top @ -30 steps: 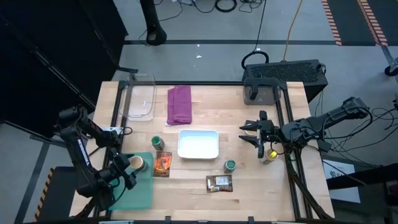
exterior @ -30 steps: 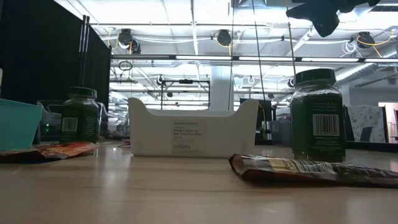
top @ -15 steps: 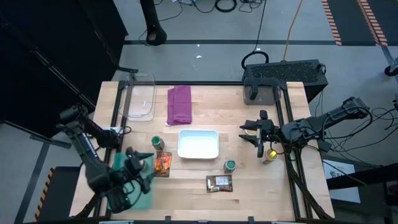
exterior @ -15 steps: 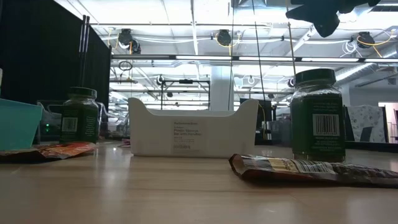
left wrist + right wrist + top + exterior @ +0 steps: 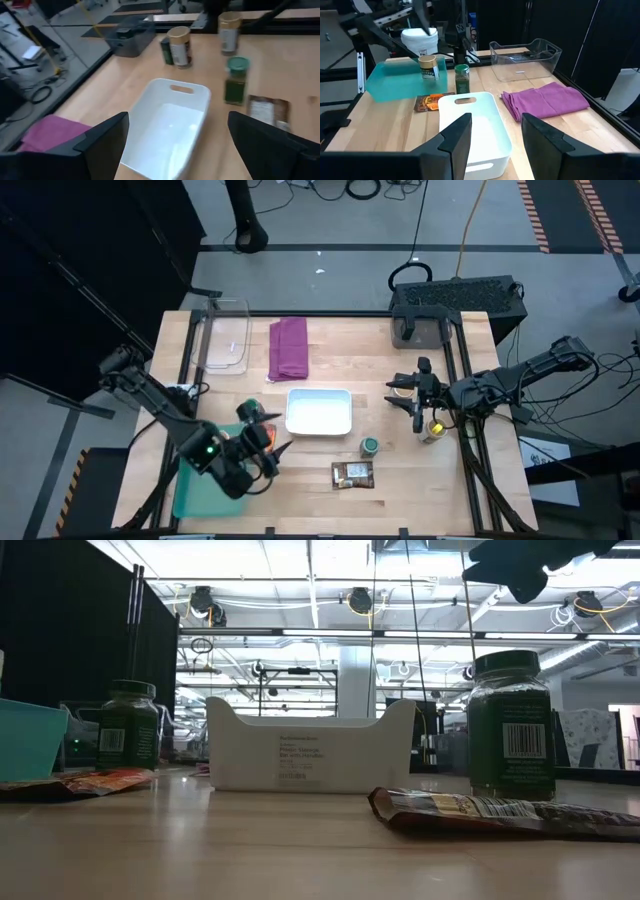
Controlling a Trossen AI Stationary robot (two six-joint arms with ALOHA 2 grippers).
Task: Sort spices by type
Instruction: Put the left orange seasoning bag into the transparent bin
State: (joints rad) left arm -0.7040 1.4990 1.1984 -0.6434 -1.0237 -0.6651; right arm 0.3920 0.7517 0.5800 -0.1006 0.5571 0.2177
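My left gripper [image 5: 268,436] hangs open above the table between the teal tray [image 5: 205,495] and the white bin [image 5: 170,125], with nothing between its fingers. A tan-lidded jar [image 5: 427,67] stands at the tray's corner, beside a green-lidded jar [image 5: 462,77] and the orange packet [image 5: 427,102]. Another green-lidded jar [image 5: 370,446] and the dark brown packet [image 5: 352,473] sit near the bin's front right. Two tan-lidded jars [image 5: 179,46] [image 5: 229,30] stand at the right, under my right gripper [image 5: 495,125], which hovers open and holds nothing.
A folded purple cloth [image 5: 289,347] and a clear bin [image 5: 227,335] lie at the far left. A black box [image 5: 455,298] sits at the far right corner. Bare wood lies along the table's front edge [image 5: 420,500].
My left gripper has swung from over the teal tray toward the table's right, toward the white bin, rising a little and rolling as it went; its fingers stayed open. The tan-lidded jar stays at the tray.
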